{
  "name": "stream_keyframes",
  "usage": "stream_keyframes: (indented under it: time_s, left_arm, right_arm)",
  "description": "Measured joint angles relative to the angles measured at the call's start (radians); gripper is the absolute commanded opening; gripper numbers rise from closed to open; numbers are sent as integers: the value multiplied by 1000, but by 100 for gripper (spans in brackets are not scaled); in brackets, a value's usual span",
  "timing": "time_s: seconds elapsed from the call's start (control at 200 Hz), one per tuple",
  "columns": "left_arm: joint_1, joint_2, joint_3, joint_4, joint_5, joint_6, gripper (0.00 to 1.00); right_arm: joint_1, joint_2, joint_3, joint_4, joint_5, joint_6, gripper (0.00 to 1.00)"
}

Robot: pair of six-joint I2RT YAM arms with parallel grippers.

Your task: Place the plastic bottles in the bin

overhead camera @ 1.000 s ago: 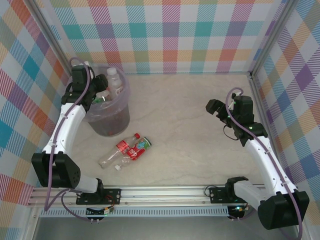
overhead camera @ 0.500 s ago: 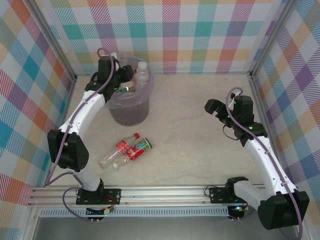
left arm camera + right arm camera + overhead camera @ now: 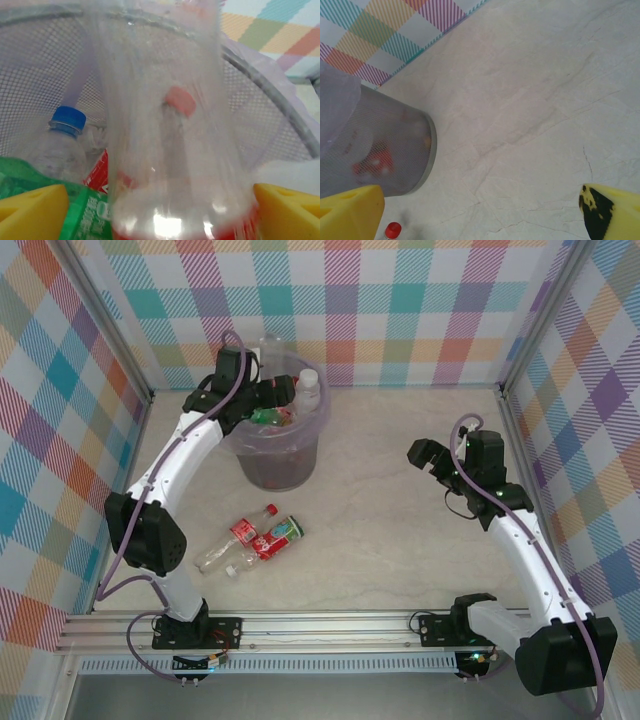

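1. Left gripper (image 3: 270, 395): its yellow fingers (image 3: 30, 205) sit wide, at 7 and 5 o'clock in the wrist view. A clear bottle (image 3: 170, 125) hangs between them, blurred. A gap shows on its 9 o'clock side, so I judge it unclamped.
2. Beneath it is the bin (image 3: 270, 95), with a green bottle (image 3: 85, 215) and a blue-capped bottle (image 3: 65, 122) inside.
3. From above, the bin stands at 11 o'clock on the table (image 3: 400, 540). A white-capped bottle (image 3: 308, 388) pokes over the rim.
4. Right gripper (image 3: 480, 210): fingers wide, nothing between, hovering at 3 o'clock.
5. Loose bottles (image 3: 250, 540), seemingly 2, lie together at 8 o'clock.
6. Doing it well: hold the jaws spread over the opening's centre until the bottle drops clear. Then lift straight up, since the bin looks crowded and light enough to tip.
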Motion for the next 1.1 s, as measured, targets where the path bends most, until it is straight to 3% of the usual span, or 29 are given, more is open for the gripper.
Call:
stream_keyframes:
  time_s: [0.3, 0.575, 0.645, 0.875, 1.1]
  left_arm:
    - [-4, -8, 256, -222, -42, 139, 100]
    - [-11, -199, 231, -436, -146, 220, 100]
    - [-50, -302, 151, -474, -188, 216, 97]
    - [-314, -647, -241, -535, -285, 102, 96]
    - [-423, -705, -738, -374, -283, -42, 96]
  right_arm:
    - [0, 8, 0, 4, -3, 0, 100]
    - [0, 45, 0, 5, -3, -1, 100]
    - [0, 49, 0, 6, -3, -1, 100]
    - [0, 75, 0, 56, -15, 8, 100]
    - [0, 63, -7, 106, -25, 37, 100]
